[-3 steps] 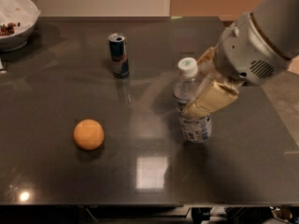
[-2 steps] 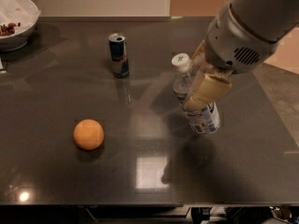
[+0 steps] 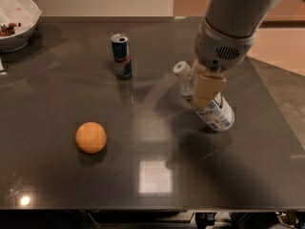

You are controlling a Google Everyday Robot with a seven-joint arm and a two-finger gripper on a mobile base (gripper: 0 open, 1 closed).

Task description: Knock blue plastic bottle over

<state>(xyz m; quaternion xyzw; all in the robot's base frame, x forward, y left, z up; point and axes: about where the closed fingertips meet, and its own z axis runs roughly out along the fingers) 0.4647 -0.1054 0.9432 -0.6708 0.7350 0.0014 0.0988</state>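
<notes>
Tipped much further than a moment ago, the bottle (image 3: 217, 114) now leans steeply. Its white cap points toward the can (image 3: 121, 56) and its base rests on the surface (image 3: 57, 94), farther right of the can and nearer the front. The gripper (image 3: 206, 90) sits against the bottle's upper side, right of the can, with the arm rising above it. Its jaws are closed around the bottle.

The can stands upright, well apart from the bottle, with bare surface between them. An orange (image 3: 90, 137) lies in front of the can and slightly left, well away from bottle and gripper. A white bowl (image 3: 19, 41) sits far left of the can at the back corner. Nothing lies right beside the bottle.

Since the earlier frame the gripper has shifted toward the can with the bottle's neck, while the can, orange and bowl have stayed put.

Right of the can, beyond the bottle, open surface runs to the angled right edge. In front of the can, a wide bare stretch reaches the front edge.
</notes>
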